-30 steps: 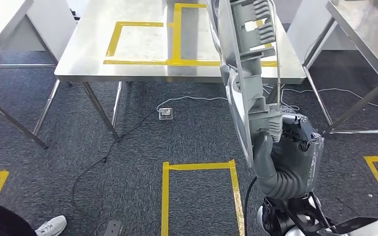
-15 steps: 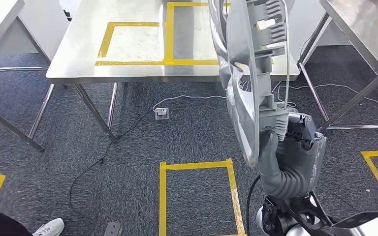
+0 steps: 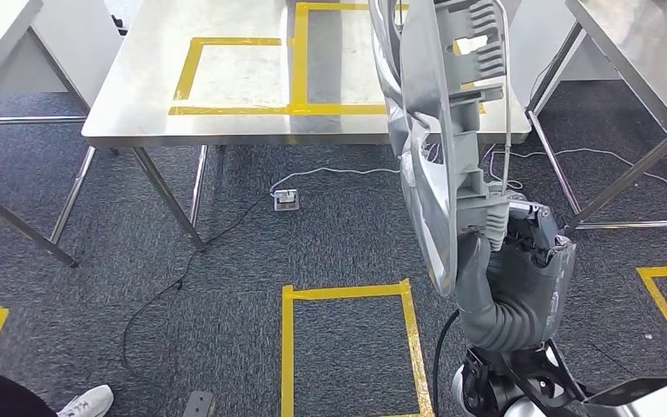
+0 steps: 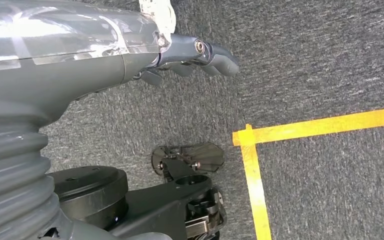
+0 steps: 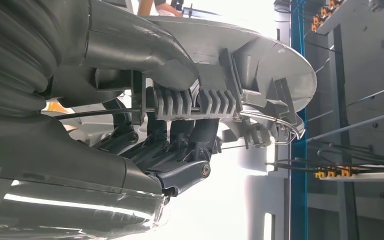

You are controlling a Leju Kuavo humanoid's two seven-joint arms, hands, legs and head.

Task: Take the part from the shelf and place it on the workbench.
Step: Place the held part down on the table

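Part (image 3: 439,139): long grey moulded plastic piece with ribbed brackets and a thin wire bail along one edge. Stood near upright in the head view, running from about 12 o'clock down toward 4 o'clock, its upper end overlapping the near edge of the workbench in the picture. Held off the floor, not resting on any surface.

Right hand (image 3: 521,261): at 4 o'clock in the head view, clamped on the lower end of the part, grey thumb and darker fingers on the ribbed side. In the right wrist view the right hand (image 5: 175,145) showed the thumb lying over the part's (image 5: 240,75) curved shell and the fingers (image 5: 180,150) tucked under the ribbed bracket.

Left hand (image 4: 190,55): seen in the left wrist view above the carpet, fingers extended, nothing in them.

Workbench (image 3: 139,95): stainless steel table at 11 to 12 o'clock, top marked with yellow tape rectangles.

Second steel table (image 3: 643,61): at 2 o'clock, well apart from the workbench.

Floor: dark carpet (image 3: 69,287) with a yellow tape rectangle (image 3: 347,295) at 6 o'clock; a floor socket (image 3: 285,201) with a white cable just in front of the workbench.

Person's white shoe (image 3: 82,402): at 7 o'clock.
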